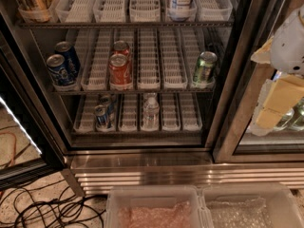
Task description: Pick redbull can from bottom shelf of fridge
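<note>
Camera view: redbull can [101, 118] stands near-left on the bottom shelf [173, 114]. Pincer [278, 102] hangs right of the fridge [231, 84]; it is fully open. Best approach is probably low and level, clear of the bottle [151, 112].

Seemingly a robot test lab: a commercial display fridge [156, 161] holds drinks, loose cables [47, 209] sprawl at 7 o'clock, and the claw [278, 96] is at 3 o'clock.
</note>
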`<state>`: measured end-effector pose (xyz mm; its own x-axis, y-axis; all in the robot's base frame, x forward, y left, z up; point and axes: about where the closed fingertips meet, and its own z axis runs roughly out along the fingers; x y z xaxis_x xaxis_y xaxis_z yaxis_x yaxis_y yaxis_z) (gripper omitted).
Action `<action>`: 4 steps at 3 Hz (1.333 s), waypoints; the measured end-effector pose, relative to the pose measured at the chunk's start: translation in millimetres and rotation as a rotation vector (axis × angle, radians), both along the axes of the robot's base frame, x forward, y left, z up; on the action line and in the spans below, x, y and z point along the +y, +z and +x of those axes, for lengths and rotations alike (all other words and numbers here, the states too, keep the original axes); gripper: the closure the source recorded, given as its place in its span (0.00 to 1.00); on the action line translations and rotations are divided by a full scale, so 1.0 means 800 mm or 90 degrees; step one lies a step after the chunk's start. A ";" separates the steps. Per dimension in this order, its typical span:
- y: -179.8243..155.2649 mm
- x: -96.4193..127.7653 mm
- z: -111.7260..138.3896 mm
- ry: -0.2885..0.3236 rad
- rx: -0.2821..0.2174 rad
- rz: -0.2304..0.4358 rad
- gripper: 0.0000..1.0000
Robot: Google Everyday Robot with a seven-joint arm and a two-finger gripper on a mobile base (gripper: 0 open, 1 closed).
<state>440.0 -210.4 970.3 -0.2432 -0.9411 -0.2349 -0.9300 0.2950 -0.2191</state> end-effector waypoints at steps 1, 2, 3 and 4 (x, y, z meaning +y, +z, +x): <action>-0.022 0.023 -0.006 -0.004 0.040 0.035 0.00; -0.045 0.052 -0.022 0.010 0.083 0.064 0.00; -0.047 0.059 -0.023 0.014 0.083 0.071 0.00; -0.063 0.100 -0.047 -0.017 0.083 0.124 0.00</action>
